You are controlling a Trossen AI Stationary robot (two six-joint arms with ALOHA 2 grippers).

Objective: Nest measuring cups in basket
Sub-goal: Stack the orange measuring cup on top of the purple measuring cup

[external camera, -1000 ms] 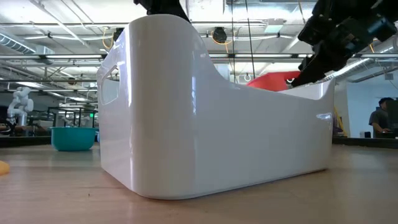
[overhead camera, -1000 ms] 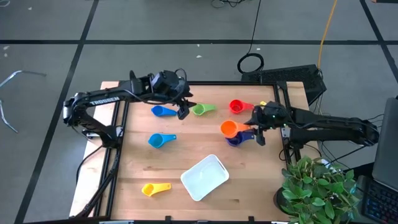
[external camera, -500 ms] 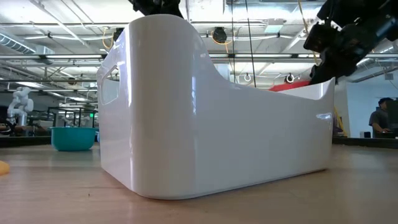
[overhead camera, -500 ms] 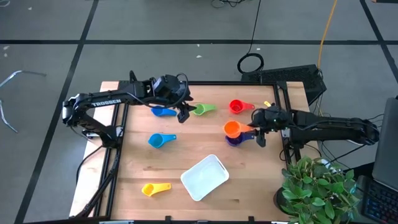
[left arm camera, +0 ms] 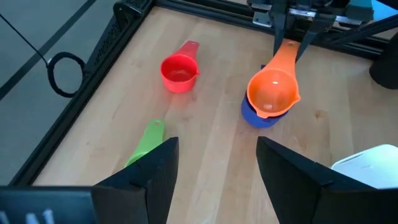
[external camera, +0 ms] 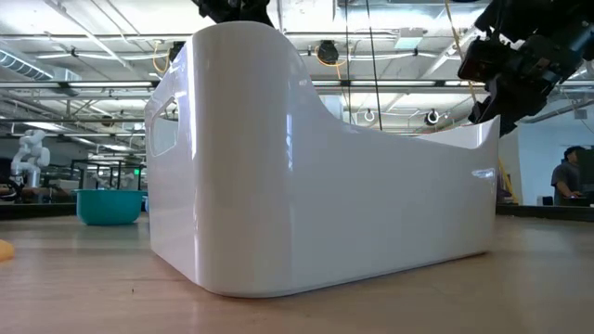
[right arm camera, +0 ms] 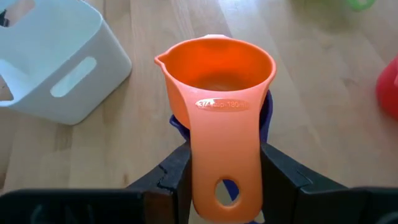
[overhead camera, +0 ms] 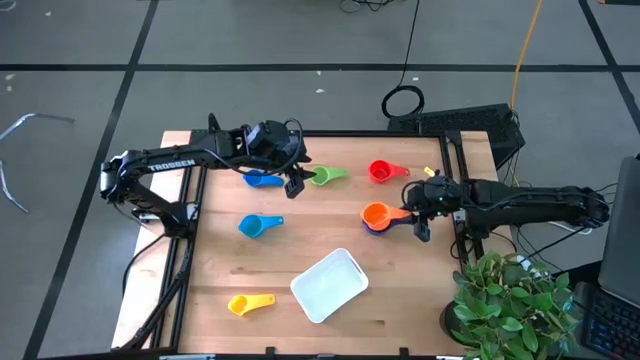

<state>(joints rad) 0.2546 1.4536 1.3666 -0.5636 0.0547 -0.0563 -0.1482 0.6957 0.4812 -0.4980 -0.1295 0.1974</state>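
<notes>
Right claw (right arm camera: 225, 180) grips orange cup (right arm camera: 214, 84) handle, bowl over dark blue cup (left arm camera: 258, 116)

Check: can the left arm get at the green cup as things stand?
Probably yes. The left gripper hovers open right beside the green cup, whose handle shows just ahead of its jaws in the left wrist view, nothing between them. The right gripper is away across the table, shut on the orange cup.

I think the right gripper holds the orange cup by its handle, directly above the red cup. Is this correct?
Not quite. The right gripper holds the orange cup by its handle, but above the dark blue cup, not the red cup, which lies apart. The left wrist view shows this.
</notes>
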